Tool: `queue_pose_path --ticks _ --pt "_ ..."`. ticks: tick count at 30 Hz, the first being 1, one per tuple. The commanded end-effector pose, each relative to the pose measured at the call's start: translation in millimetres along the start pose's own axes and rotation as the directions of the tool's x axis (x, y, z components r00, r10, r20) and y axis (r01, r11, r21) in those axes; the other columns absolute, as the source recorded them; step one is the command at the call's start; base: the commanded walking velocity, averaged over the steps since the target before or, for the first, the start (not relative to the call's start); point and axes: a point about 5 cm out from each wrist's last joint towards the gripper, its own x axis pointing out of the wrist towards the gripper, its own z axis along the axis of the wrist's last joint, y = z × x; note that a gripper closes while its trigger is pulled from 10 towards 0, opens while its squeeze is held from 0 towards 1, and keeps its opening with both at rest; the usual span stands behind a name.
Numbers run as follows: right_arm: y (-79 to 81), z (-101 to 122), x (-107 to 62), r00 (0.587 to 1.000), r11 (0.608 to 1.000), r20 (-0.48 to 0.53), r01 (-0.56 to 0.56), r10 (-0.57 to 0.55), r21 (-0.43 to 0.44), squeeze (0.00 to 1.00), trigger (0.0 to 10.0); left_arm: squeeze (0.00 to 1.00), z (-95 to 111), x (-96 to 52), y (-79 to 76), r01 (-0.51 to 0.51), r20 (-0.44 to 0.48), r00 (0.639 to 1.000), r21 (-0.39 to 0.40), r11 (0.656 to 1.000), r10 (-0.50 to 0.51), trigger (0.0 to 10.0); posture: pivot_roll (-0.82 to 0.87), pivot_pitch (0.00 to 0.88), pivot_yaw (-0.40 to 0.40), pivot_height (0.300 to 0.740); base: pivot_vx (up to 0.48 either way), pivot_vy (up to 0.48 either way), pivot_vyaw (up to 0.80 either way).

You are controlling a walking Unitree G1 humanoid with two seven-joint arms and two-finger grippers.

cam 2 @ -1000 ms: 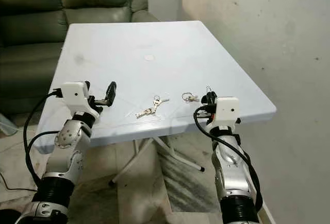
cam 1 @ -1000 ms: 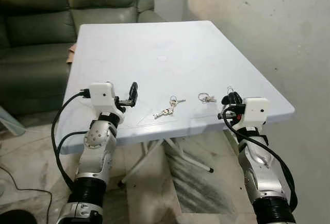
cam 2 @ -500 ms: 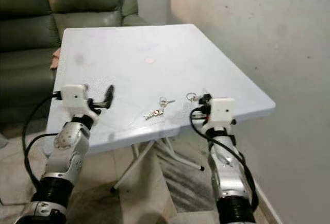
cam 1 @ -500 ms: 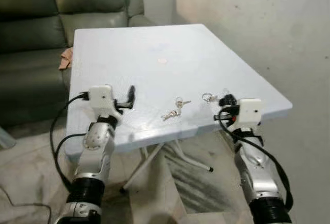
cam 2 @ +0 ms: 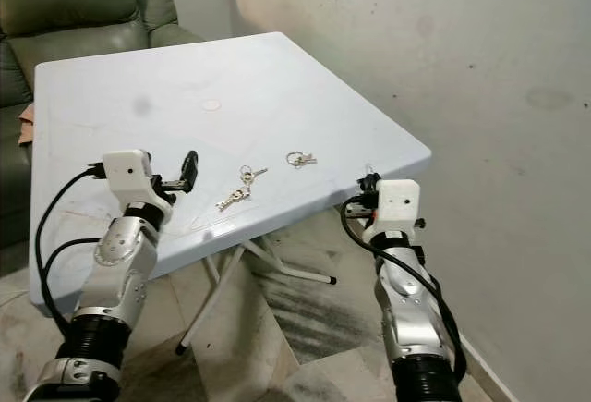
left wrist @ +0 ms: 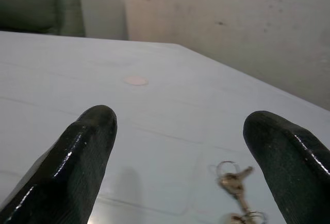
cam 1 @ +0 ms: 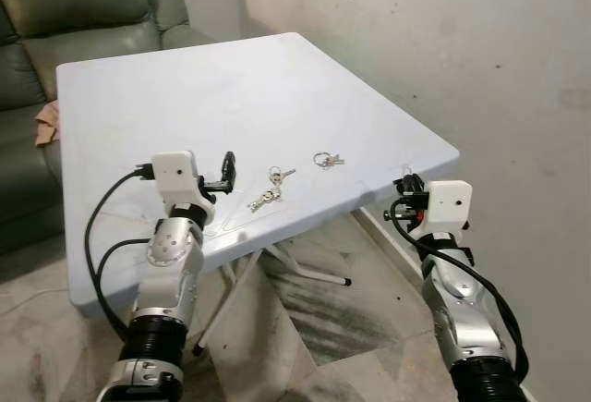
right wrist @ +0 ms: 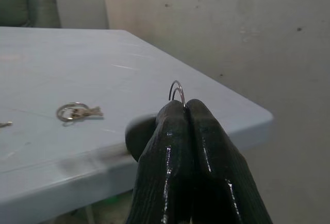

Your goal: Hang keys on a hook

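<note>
Keys (cam 1: 272, 188) unlabelled on white table (cam 1: 185, 97), left claw (cam 1: 228, 169) spread, right claw (right wrist: 186, 112) clenched on wire hook (right wrist: 177, 91)

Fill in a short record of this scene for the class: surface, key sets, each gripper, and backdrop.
surface: white folding table
key sets: larger bunch of keys and smaller key ring, both lying near the table's front edge
left gripper: open, above the table, beside the larger bunch
right gripper: shut on a thin metal hook, off the table's corner
backdrop: green sofa, stained wall
</note>
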Motion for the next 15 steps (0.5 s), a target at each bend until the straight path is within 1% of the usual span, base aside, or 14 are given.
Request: queue_pose_path --ticks 1,7,9,11,12,13,14,15 --pt "1.4 5.3 1.9 1.0 1.0 0.016 -0.004 0.004 -0.002 0.0 10.0 0.0 2.3 1.4 0.9 0.006 0.001 1.0 0.008 1.0 -0.006 10.0 0.02 0.023 -0.007 0.74 0.0 0.0 -0.61" --pt "1.9 5.2 2.0 1.0 1.0 0.015 -0.005 0.005 -0.006 0.0 10.0 0.0 4.1 0.3 -1.2 0.046 0.025 0.999 0.067 0.997 -0.048 10.0 0.02 0.012 -0.009 0.74 0.0 0.0 -0.61" --pt "2.0 5.1 1.9 1.0 1.0 0.015 -0.005 0.006 -0.007 0.0 10.0 0.0 4.0 0.0 -2.0 0.051 0.026 0.998 0.064 0.997 -0.053 10.0 0.02 0.01 -0.009 0.74 0.0 0.0 -0.61" --pt "2.0 5.1 1.8 1.0 1.0 0.014 -0.006 0.006 -0.007 0.0 10.0 0.0 5.4 -0.5 -5.2 0.077 0.035 0.996 0.086 0.993 -0.08 10.0 0.02 0.007 -0.01 0.74 0.0 0.0 -0.61" --pt "2.0 5.0 1.7 1.0 1.0 0.014 -0.006 0.007 -0.009 0.0 10.0 0.0 5.4 -1.0 -7.2 0.093 0.038 0.995 0.067 0.993 -0.096 10.0 0.02 0.007 -0.01 0.74 0.0 0.0 -0.61" --pt "2.0 5.0 1.7 1.0 1.0 0.014 -0.006 0.007 -0.009 0.0 10.0 0.0 5.4 -1.0 -7.2 0.093 0.038 0.995 0.067 0.993 -0.096 10.0 0.02 0.007 -0.01 0.74 0.0 0.0 -0.61" --pt "2.0 4.7 1.5 1.0 1.0 0.013 -0.007 0.007 -0.01 0.0 10.0 0.0 4.3 -0.5 -6.3 0.084 0.022 0.996 0.087 0.993 -0.086 10.0 0.02 0.006 -0.01 0.74 0.0 -0.472 -0.61" --pt "2.0 4.3 1.3 1.0 1.0 0.012 -0.008 0.008 -0.011 0.0 10.0 0.0 4.2 -0.2 -6.3 0.083 0.024 0.996 0.086 0.993 -0.085 10.0 0.02 0.004 -0.01 0.74 0.0 -0.472 -0.61"
